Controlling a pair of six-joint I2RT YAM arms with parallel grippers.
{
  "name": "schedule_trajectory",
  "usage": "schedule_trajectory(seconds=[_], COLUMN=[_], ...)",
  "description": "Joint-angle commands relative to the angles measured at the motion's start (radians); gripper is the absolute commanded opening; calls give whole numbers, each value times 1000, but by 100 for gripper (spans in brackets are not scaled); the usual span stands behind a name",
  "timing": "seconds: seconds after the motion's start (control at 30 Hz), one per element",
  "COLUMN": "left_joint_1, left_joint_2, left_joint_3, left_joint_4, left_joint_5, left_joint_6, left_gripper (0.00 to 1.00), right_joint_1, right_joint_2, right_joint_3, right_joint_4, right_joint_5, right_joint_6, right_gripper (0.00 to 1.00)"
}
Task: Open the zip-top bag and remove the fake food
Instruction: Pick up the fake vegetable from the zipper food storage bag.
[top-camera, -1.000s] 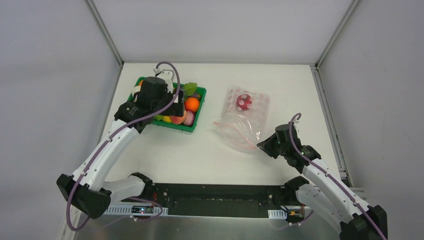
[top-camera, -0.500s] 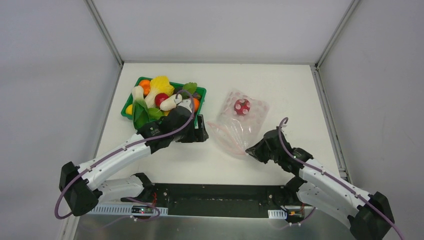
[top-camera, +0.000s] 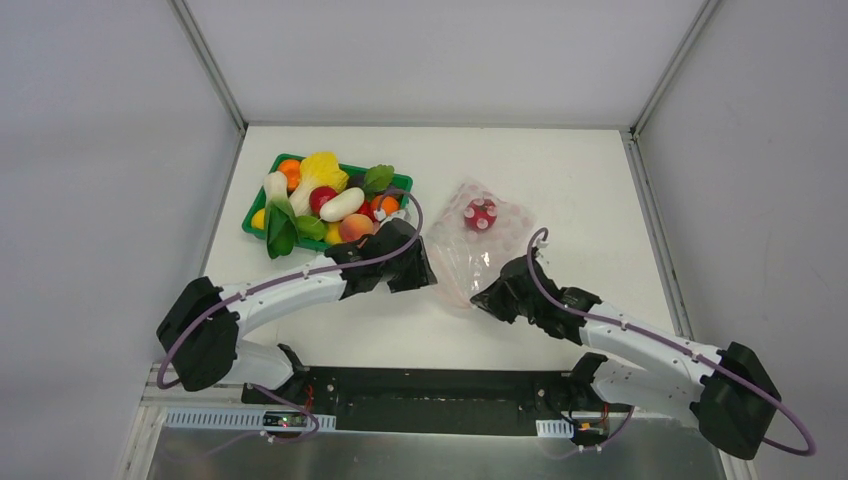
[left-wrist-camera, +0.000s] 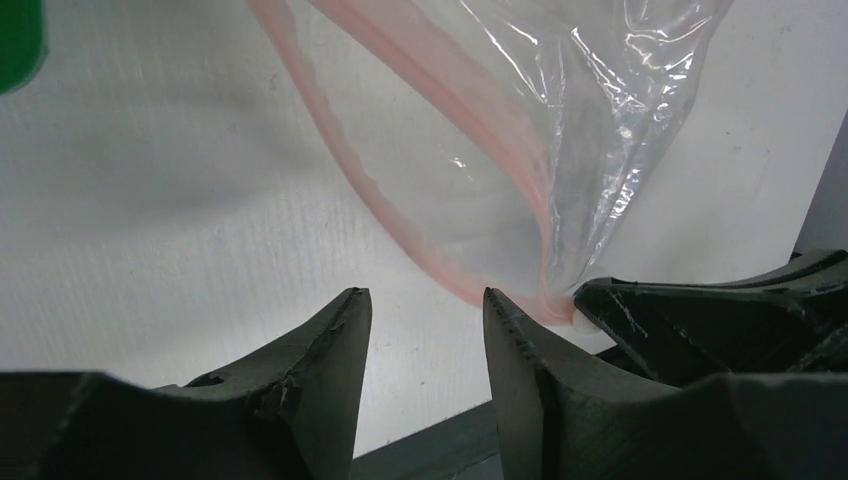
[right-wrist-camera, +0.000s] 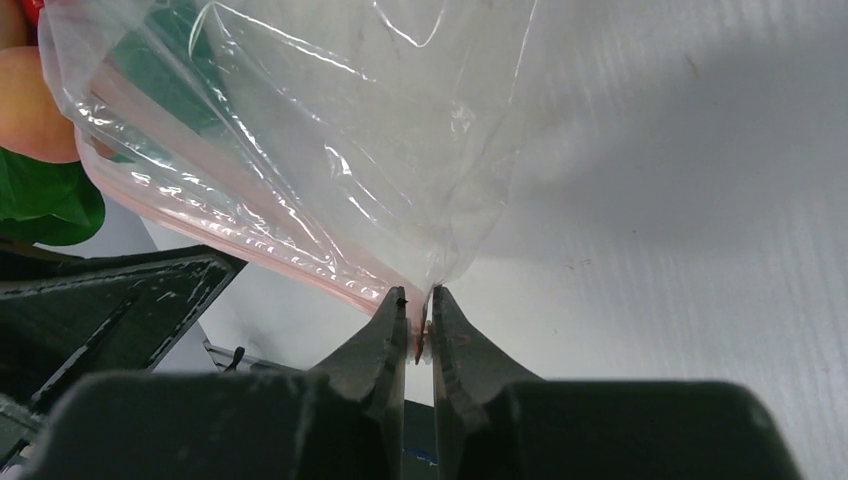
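Clear soft plastic zip-top bag with pink zip strip (top-camera: 487, 248) lies crumpled on the white table (top-camera: 600, 190), centre of the overhead frame, right of the green plastic tray (top-camera: 403, 181). The faint pink dotted print on the bag is too small to read. One red round piece sits inside the bag at its far end, towards the top of the frame. The rest of the glossy plastic fake food (top-camera: 340, 205) (orange, white radish, peach, green leaves) is piled in the tray at upper left. The black right gripper (right-wrist-camera: 418, 300) is pinched tight on the bag's near corner at the zip strip, with film fanning up and left from its tips in the right wrist view. The black left gripper (left-wrist-camera: 425, 300) has its jaws parted a moderate gap and grips nothing. In the left wrist view the zip strip curves down just past its right finger, meeting the right gripper at lower right. Overhead, the two grippers flank the bag's near edge, left one just beside the tray.
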Motion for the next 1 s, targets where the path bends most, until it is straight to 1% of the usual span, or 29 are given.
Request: schedule_trajectory(seconds=[0.0,0.13,0.3,0.47,0.6,0.7,0.77,0.87,0.9,0.97], left_joint_1=[-11,-10,-8,-8,-4,8,21,40,44,50], left_joint_2=[43,74,107,151,197,227,243,252,251,247], left_joint_3=[38,40,20,-22,-68,-102,-138,-190,-201,-213], left_joint_4=[67,98,192,369,522,569,609,657,665,669], left_joint_5=[-19,-68,-120,-137,-127,-129,-123,-110,-108,-105], left_joint_6=[-34,-47,-76,-93,-108,-125,-145,-158,-155,-143], left_gripper=[44,37,34,35,43,52,57,60,61,63], right_joint_1=[36,60,73,88,90,88,86,65,50,9], right_joint_2=[37,62,80,99,108,117,124,143,153,178], right_joint_3=[56,69,74,85,102,160,227,340,384,466], right_joint_4=[52,53,60,63,51,-23,-103,-206,-244,-317], right_joint_5=[19,17,0,-27,-45,-26,7,12,9,-8], right_joint_6=[5,-6,-18,-39,-66,-122,-185,-304,-346,-423], right_gripper=[0,0,0,1,3,11,23,43,48,55])
